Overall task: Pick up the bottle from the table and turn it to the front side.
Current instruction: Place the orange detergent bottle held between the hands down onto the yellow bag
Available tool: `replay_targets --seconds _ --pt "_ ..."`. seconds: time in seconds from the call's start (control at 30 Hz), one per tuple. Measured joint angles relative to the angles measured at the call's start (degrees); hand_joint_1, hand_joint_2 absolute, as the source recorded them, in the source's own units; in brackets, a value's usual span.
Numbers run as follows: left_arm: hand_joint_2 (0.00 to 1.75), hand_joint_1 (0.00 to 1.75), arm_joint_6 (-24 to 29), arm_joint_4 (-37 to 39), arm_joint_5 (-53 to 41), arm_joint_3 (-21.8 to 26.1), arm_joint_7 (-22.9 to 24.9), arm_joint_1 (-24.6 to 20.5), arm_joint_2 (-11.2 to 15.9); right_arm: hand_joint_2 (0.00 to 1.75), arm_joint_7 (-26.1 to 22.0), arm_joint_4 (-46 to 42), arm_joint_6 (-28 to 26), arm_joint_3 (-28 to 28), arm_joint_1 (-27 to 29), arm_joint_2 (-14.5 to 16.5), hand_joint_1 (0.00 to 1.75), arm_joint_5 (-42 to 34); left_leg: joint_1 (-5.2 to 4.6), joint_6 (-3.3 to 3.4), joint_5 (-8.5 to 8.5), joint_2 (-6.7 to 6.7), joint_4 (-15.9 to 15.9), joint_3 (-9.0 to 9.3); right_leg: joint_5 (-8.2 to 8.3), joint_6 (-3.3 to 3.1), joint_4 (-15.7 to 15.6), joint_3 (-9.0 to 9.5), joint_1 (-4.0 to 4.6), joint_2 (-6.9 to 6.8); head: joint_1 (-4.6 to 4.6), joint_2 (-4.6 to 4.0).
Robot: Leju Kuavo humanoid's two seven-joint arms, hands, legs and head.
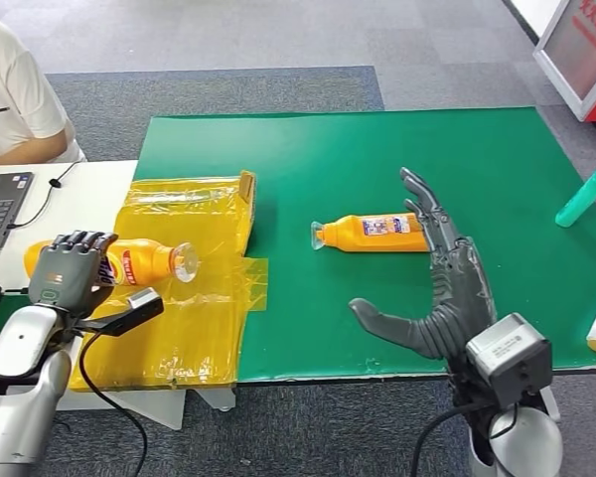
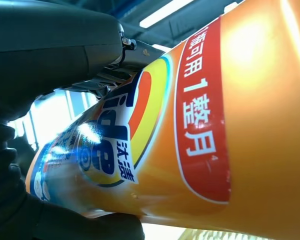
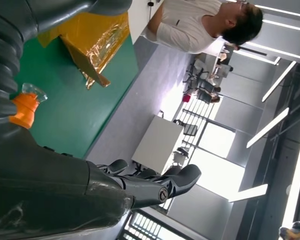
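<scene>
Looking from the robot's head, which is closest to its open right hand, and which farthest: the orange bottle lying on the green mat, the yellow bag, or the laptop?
1. Orange bottle: lying on the green mat, just beyond the right hand.
2. Yellow bag: farther toward the robot's left, at the mat's edge.
3. Laptop: far left, on the white table.

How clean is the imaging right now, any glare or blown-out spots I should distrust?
Head view: even light, sharp, mild sheen on the yellow film. Left wrist view: the bottle held by the left hand carries bright glare patches, yet its label stays readable. Right wrist view: windows behind the right hand are blown out white.
</scene>
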Motion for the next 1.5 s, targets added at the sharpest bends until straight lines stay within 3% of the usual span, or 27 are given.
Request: replay_targets --seconds 0.4,0.83,1.5 --pt "1.75 1.75 -4.77 7.2 -0.73 -1.2 4.95 -3.52 -3.65 1.75 -2.2 -3.19 0.77 -0.03 -0.03 -0.01 0.0 -3.71 0.0 0.01 0.02 0.0 0.0 -0.01 0.03 -0.02 0.0 -0.02 0.0 0.0 -0.01 -0.01" --pt "1.75 1.75 -10.05 7.43 -0.75 -9.02 7.53 -10.47 -7.21 1.75 -4.76 -5.82 2.28 0.49 -1.35 -0.01 0.0 -6.54 -0.01 0.02 0.02 0.0 0.01 -0.03 0.09 0.01 0.0 0.0 -0.01 -0.01 0.0 -0.01" --pt "1.75 1.75 -6.14 13.93 -0.75 -8.76 6.09 -7.92 -12.07 1.75 -7.51 -9.65 2.19 1.9 -1.78 -0.18 0.0 -5.11 -0.03 0.03 0.02 0.0 0.0 -0.06 0.08 0.02 0.0 -0.01 -0.02 -0.01 0.0 0.0"
